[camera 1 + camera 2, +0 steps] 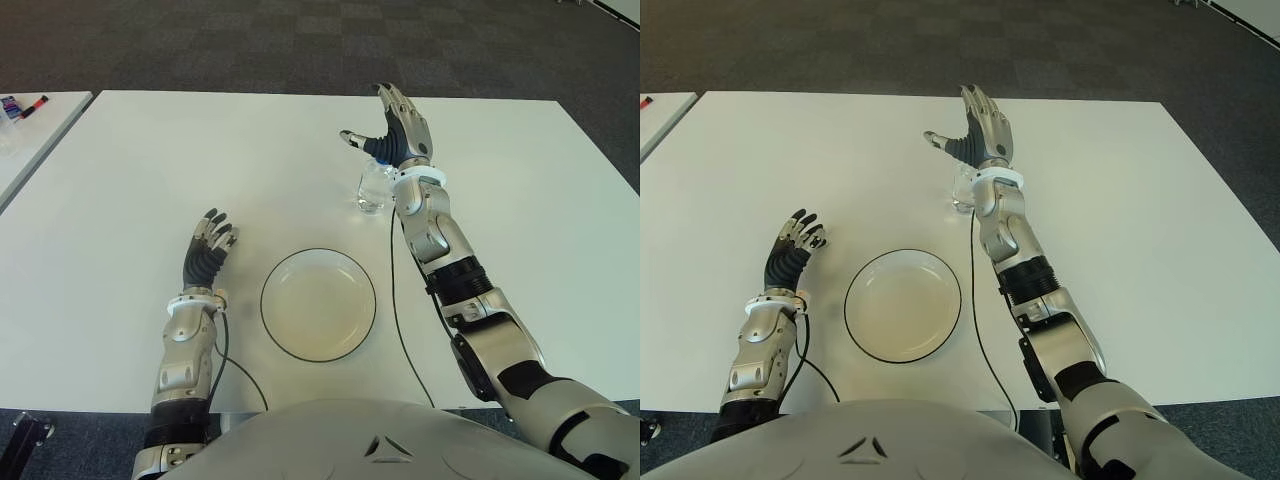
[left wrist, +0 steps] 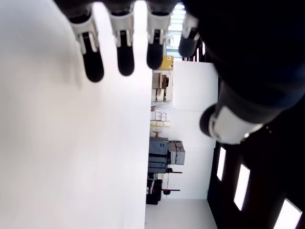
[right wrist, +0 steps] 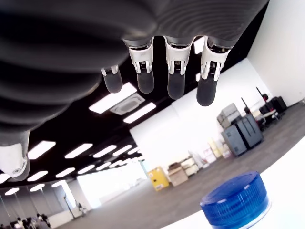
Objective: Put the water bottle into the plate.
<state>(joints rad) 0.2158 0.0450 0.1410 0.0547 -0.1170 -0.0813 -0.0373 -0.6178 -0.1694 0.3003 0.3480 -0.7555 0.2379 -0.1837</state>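
Right hand [image 1: 395, 135] poised over the water bottle [image 1: 372, 188], fingers spread and empty.
Lower it around the body, upper centre, before closing; the plate [image 1: 318, 304] waits lower centre, left hand [image 1: 208, 248] relaxed beside it.

Silver-shelled arms with black joints, white wrist rings, black ribbed palms, silver-and-black fingers [image 3: 174, 76], trailing black cables.
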